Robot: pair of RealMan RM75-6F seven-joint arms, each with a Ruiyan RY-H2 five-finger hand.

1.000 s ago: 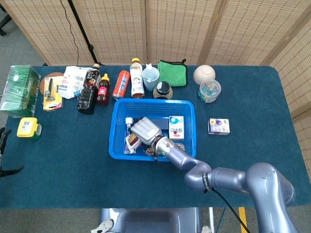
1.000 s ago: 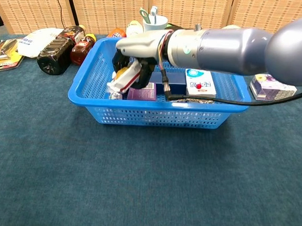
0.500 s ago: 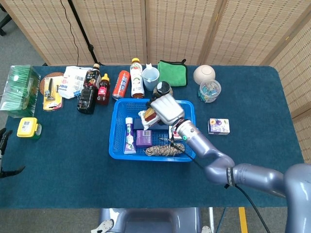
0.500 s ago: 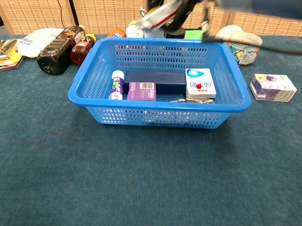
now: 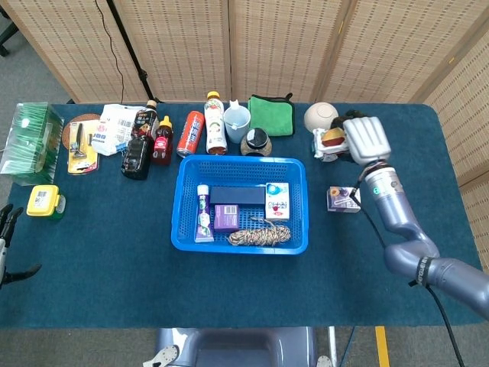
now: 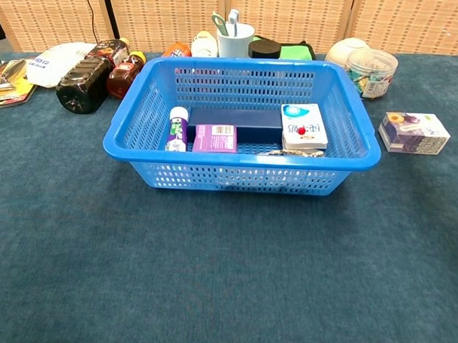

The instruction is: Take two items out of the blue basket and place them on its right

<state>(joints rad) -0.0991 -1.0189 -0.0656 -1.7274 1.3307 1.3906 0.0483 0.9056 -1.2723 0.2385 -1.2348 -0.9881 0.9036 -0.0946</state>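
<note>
The blue basket [image 5: 241, 160] [image 6: 237, 158] stands mid-table. It holds a toothpaste tube [image 5: 202, 213] [image 6: 177, 129], a dark blue box [image 5: 237, 196] [image 6: 234, 119], a small purple box [image 5: 225, 219] [image 6: 215, 138], a white card box [image 5: 276, 200] [image 6: 303, 126] and a rope coil [image 5: 260, 236]. My right hand [image 5: 364, 141] is raised to the right of the basket and grips a white, red and yellow packet [image 5: 328, 142]. A purple-and-white box [image 5: 343, 199] [image 6: 415, 133] lies on the table right of the basket. Only the dark fingers of my left hand [image 5: 6, 246] show, spread at the far left edge, with nothing in them.
Behind the basket stand bottles [image 5: 138, 149], a red can [image 5: 191, 134], a mug [image 5: 237, 122], a green cloth [image 5: 270, 115], an upturned white bowl [image 5: 320, 116] and a clear jar [image 6: 372, 72]. A yellow case [image 5: 44, 202] and a green pack [image 5: 30, 142] lie far left.
My right hand has swung with the packet from over the basket's back rim to the right side of the table. It has left the chest view.
</note>
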